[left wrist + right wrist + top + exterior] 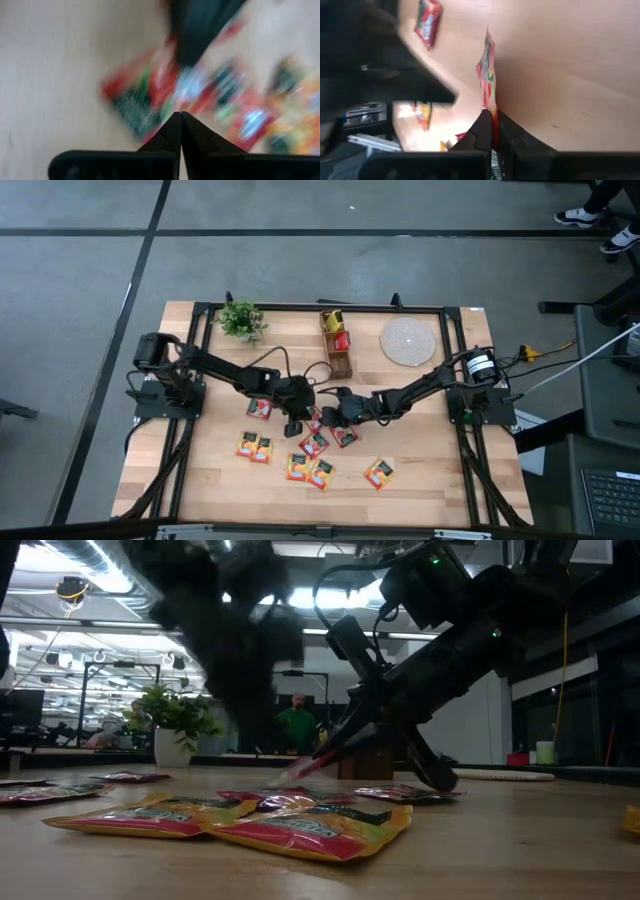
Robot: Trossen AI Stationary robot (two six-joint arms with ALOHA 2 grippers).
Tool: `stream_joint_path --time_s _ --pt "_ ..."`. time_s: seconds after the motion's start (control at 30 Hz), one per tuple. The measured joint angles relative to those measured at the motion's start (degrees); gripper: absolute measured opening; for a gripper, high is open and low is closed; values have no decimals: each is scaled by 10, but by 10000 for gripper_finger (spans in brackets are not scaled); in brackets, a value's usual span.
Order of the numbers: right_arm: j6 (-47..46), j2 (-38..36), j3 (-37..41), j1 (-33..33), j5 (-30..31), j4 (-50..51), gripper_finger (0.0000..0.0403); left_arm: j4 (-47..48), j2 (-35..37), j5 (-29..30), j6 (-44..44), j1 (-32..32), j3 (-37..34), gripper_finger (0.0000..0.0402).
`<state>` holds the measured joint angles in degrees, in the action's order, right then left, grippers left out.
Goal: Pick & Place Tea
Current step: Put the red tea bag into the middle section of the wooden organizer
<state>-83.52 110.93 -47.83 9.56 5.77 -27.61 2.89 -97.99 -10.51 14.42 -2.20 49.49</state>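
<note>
Sachets [312, 460] lie scattered at the bench's [430, 465] six o'clock edge. At centre, the right gripper [492, 122] pinches a red sachet [486, 75] edge-on; the left gripper [180, 122], closed and empty, hangs just at its nine o'clock.

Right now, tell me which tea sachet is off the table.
The red sachet pinched edge-on in the right tool, mid-table; all other sachets lie flat.

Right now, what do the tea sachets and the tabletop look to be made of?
Tea sachets: probably glossy foil or plastic film; they shine and crinkle. The right gripper pinches one edge-on, thin as a sheet. Tabletop: pale wood, with visible plank grain and a matte finish.
</note>
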Motion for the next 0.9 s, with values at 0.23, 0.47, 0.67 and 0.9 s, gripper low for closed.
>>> stream_joint_path --time_s 0.23,0.47,0.67,0.9 --pt "37 -9 2 3 -10 -9 6 15 107 -10 26 2 7 11" --pt "123 -34 -16 16 -30 -16 6 51 207 -22 100 33 8 40" --pt "188 -42 -45 28 -30 -10 6 94 242 -53 149 65 8 112" --pt "242 -47 -71 31 -30 -5 6 148 245 -148 154 80 7 196"
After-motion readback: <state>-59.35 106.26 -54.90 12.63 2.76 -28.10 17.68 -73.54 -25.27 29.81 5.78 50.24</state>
